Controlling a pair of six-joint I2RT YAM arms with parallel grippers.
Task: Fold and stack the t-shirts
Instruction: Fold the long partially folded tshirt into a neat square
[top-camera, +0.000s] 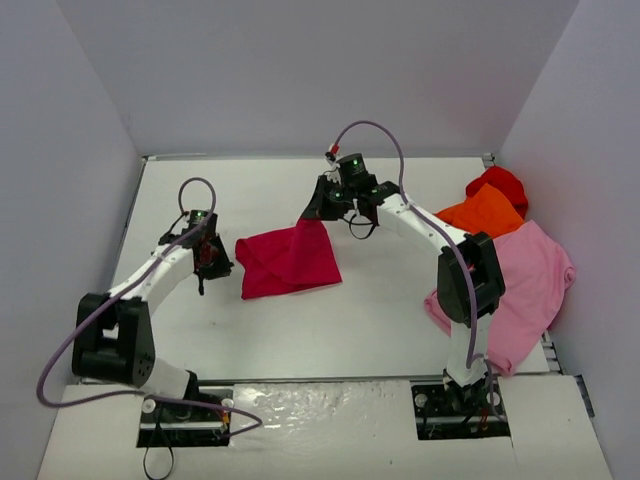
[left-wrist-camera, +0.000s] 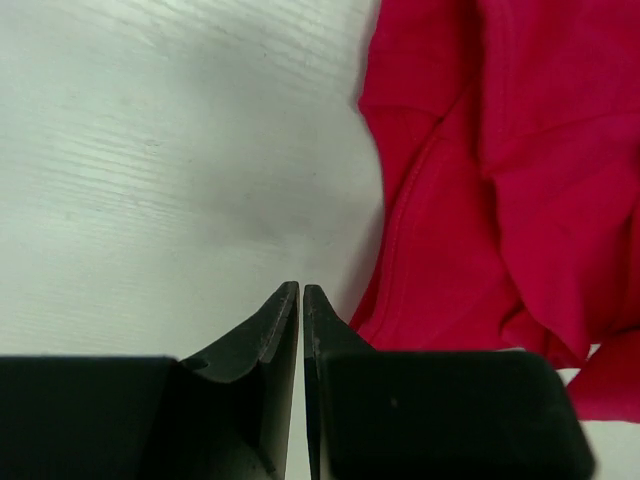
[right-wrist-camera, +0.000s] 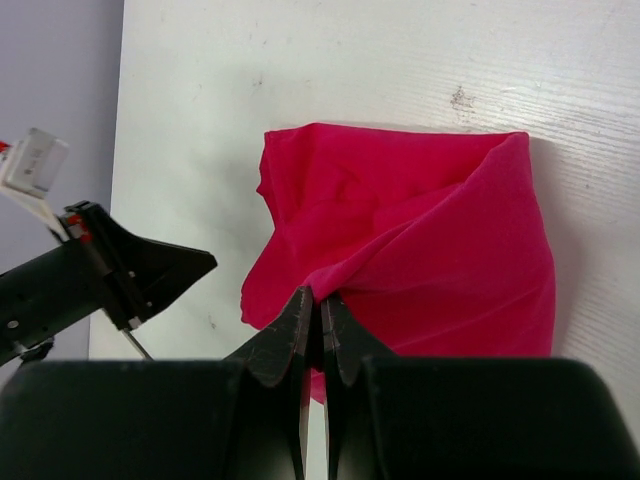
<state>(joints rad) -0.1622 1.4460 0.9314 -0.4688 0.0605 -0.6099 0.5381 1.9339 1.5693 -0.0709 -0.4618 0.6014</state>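
Clutter first: three spare shirts sit bunched at the 3 o'clock edge of the table, well apart from the action. Pink shirt is the biggest and lies spread out nearest the arm bases. Orange shirt overlaps its far end, and red shirt is a small wad at orange's 12 o'clock, right by the wall. From the top view the right arm's elbow covers the pink one's 9 o'clock edge, so that bit is hidden. Purple cables loop above both arms.

Crimson shirt is around the middle of the table, a touch toward 9 o'clock. It's not flat at all, more a rumpled rough square with loose folds, and the left wrist view shows a seam running along the side nearest that arm. Its 1 o'clock corner is drawn up into a peak, with creases fanning down from there across the rest of the cloth.

Right gripper is at that peak, jaws pinched together on a fold of the crimson cloth, and the right wrist view shows it pretty clearly. Left gripper sits at the shirt's 9 o'clock, just beside the edge but not on it. Its jaws are closed with nothing between them, tips over bare table
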